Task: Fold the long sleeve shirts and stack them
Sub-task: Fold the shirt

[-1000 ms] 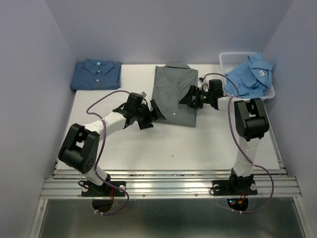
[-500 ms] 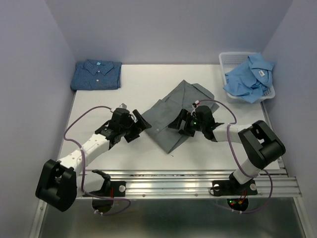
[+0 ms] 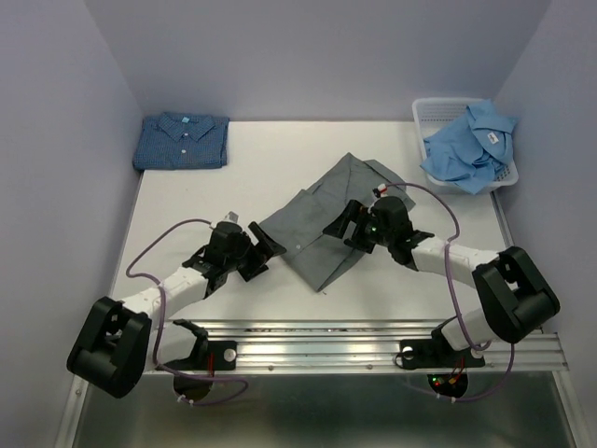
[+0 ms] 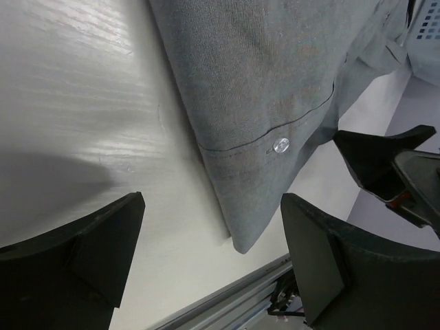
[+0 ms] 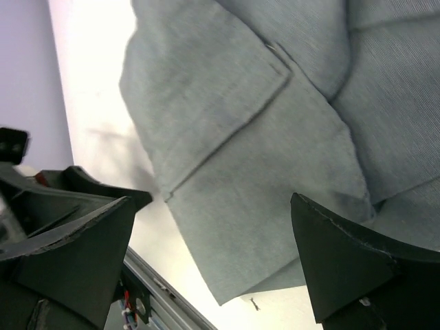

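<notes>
The grey shirt (image 3: 322, 219) lies folded but skewed on the desk (image 3: 233, 187), between the two tools. The left tool (image 3: 264, 250) sits low just beside its near left edge, fingers spread wide and gripping nothing; in its own camera the shirt's near corner and a button (image 4: 280, 145) lie just ahead of the gap. The right tool (image 3: 341, 222) hangs over the shirt's middle, also spread and empty, with a folded flap (image 5: 206, 103) below and ahead of it.

The cloth looks thin, light and limp. Lifted from one point it would likely sag and let the folds fall open, and the layers may slide over each other. The safer hold seems to be at the edges: each tool pinching a corner on its own side, through every layer, so the bundle moves flat.

The dark blue shirt (image 3: 182, 140) lies folded far ahead and left of the left tool. The light blue shirt (image 3: 471, 145) is heaped in the basket (image 3: 424, 112), ahead and right of the right tool.

The right arm covers part of the grey shirt. How many layers sit at the near corner cannot be told, nor whether the left tool touches the desk. The heap hides most of the basket's inside.
</notes>
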`<state>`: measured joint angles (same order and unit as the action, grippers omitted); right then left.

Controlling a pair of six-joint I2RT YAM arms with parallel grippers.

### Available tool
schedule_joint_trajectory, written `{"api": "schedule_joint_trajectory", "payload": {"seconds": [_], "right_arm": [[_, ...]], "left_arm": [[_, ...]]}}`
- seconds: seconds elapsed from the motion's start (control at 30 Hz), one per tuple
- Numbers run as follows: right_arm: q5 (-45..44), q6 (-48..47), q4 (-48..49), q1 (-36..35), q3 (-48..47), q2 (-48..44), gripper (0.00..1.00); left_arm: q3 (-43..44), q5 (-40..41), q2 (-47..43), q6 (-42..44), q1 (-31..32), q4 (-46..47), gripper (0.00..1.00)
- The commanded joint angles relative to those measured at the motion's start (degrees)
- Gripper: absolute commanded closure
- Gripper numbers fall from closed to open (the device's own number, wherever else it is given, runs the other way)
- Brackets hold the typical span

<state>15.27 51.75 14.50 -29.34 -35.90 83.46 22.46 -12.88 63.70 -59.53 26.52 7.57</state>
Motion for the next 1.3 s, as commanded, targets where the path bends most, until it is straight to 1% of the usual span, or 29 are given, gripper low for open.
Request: {"api": "schedule_joint_trajectory", "payload": {"seconds": [0.0, 0.1, 0.17, 0.2, 0.27, 0.3, 0.33, 0.37, 0.47, 0.5, 0.53, 0.57, 0.6, 0.63, 0.67, 0.7, 0.83, 0.87, 0.9, 0.93, 0.97, 1.0, 1.07, 1.1, 1.13, 1.17, 1.2, 1.23, 1.27], "right_arm": [[-1.90, -4.72, -3.86, -0.28, -4.70, -3.65, 0.00], [-2.52, -5.25, -5.54, -0.28, -5.76, -4.53, 0.00], [-3.14, -5.43, -5.97, -0.28, -6.02, -4.89, 0.00], [-3.40, -5.51, -6.15, -0.28, -6.11, -4.97, 0.00], [-3.58, -5.52, -6.41, -0.28, -6.29, -4.98, 0.00], [-3.58, -5.60, -6.50, -0.28, -6.29, -4.97, 0.00], [-3.84, -5.60, -6.68, -0.28, -6.29, -4.97, 0.00], [-4.19, -5.69, -6.85, -0.28, -6.29, -4.97, 0.00], [-4.72, -5.95, -7.29, -0.28, -6.55, -5.24, 0.00], [-4.89, -6.30, -7.47, -0.28, -6.73, -5.33, 0.00], [-5.16, -6.65, -7.73, -0.28, -7.16, -5.33, 0.00], [-5.33, -6.92, -8.17, -0.28, -7.34, -5.33, 0.00], [-5.60, -7.44, -8.52, -0.28, -7.60, -5.24, 0.00], [-5.60, -7.80, -8.87, -0.28, -7.69, -5.24, 0.00], [-5.60, -8.32, -9.14, -0.28, -7.87, -5.33, 0.00], [-5.51, -9.98, -9.31, -0.28, -8.04, -5.24, 0.00], [-5.77, -17.80, -13.17, -0.28, -10.50, -5.24, 0.00], [-5.77, -19.39, -14.31, -0.28, -10.94, -5.24, 0.00], [-5.60, -22.88, -14.33, -0.28, -11.47, -5.33, 0.00], [-5.51, -24.31, -14.94, -0.28, -12.52, -5.24, 0.00], [-5.16, -25.72, -16.51, -0.28, -13.22, -4.98, 0.00], [-4.64, -28.60, -16.61, -0.28, -13.84, -4.71, 0.00], [-6.12, -30.12, -16.52, -0.28, -15.42, -3.49, 0.02], [-6.91, -30.91, -16.26, -0.28, -16.04, -2.70, 0.03], [-9.18, -32.05, -16.52, -0.28, -16.91, -1.82, 0.12], [-10.16, -33.45, -17.13, -0.28, -18.84, 0.19, 0.17], [-10.78, -33.46, -17.05, -0.28, -19.73, 1.26, 0.23], [-11.83, -34.86, -16.96, -0.80, -20.43, 2.31, 0.48], [-11.93, -35.57, -17.05, -0.80, -22.35, 4.58, 0.61]], "left_arm": [[1.36, -1.70, 5.62, 0.11, 0.63, 8.77, 0.13], [1.89, -2.85, 10.12, 0.55, 0.81, 11.41, 0.19], [2.32, -3.11, 12.05, 0.90, 0.98, 12.02, 0.20], [2.85, -3.20, 13.63, 0.99, 1.16, 12.81, 0.24], [3.38, -3.29, 15.13, 1.08, 1.60, 13.87, 0.26], [3.99, -3.64, 16.61, 1.17, 1.95, 14.74, 0.30], [4.35, -3.73, 17.33, 1.25, 2.30, 15.01, 0.30], [5.04, -3.64, 18.64, 1.52, 3.00, 15.45, 0.38], [5.66, -3.55, 20.58, 1.52, 4.06, 15.98, 0.58], [5.93, -3.38, 21.28, 1.61, 4.24, 16.33, 0.71], [6.37, -3.38, 22.77, 1.61, 4.67, 16.51, 0.74], [6.72, -3.46, 23.57, 1.69, 4.85, 16.86, 0.74], [7.42, -3.38, 25.05, 1.70, 5.20, 16.86, 0.79], [7.77, -3.29, 25.76, 1.78, 5.47, 16.95, 0.80], [8.30, -3.11, 26.38, 1.87, 5.64, 16.95, 0.84], [9.17, -3.11, 27.34, 1.96, 5.82, 17.04, 0.99], [11.29, -3.64, 28.14, 2.40, 6.08, 16.69, 1.00], [11.90, -4.07, 27.97, 2.83, 6.08, 15.03, 1.00], [13.30, -4.60, 26.84, 3.36, 6.17, 13.62, 1.00], [14.10, -4.61, 25.78, 3.80, 6.26, 11.87, 1.00], [14.80, -4.43, 24.73, 4.07, 6.35, 6.98, 1.00], [15.94, -4.34, 22.11, 4.68, 6.35, 4.67, 1.00], [16.74, -4.43, 19.02, 5.64, 6.35, 0.88, 1.00], [17.18, -3.82, 17.18, 6.35, 6.43, -3.57, 1.00], [18.49, -3.29, 14.11, 6.61, 6.35, -6.23, 1.00], [20.24, -2.33, 11.30, 7.14, 6.43, -11.82, 1.00], [20.26, -1.89, 10.14, 7.41, 6.35, -14.49, 1.00], [22.26, -1.53, 9.00, 8.02, 6.17, -16.87, 1.00], [23.15, -1.27, 8.03, 8.20, 6.17, -20.46, 1.00]]}}
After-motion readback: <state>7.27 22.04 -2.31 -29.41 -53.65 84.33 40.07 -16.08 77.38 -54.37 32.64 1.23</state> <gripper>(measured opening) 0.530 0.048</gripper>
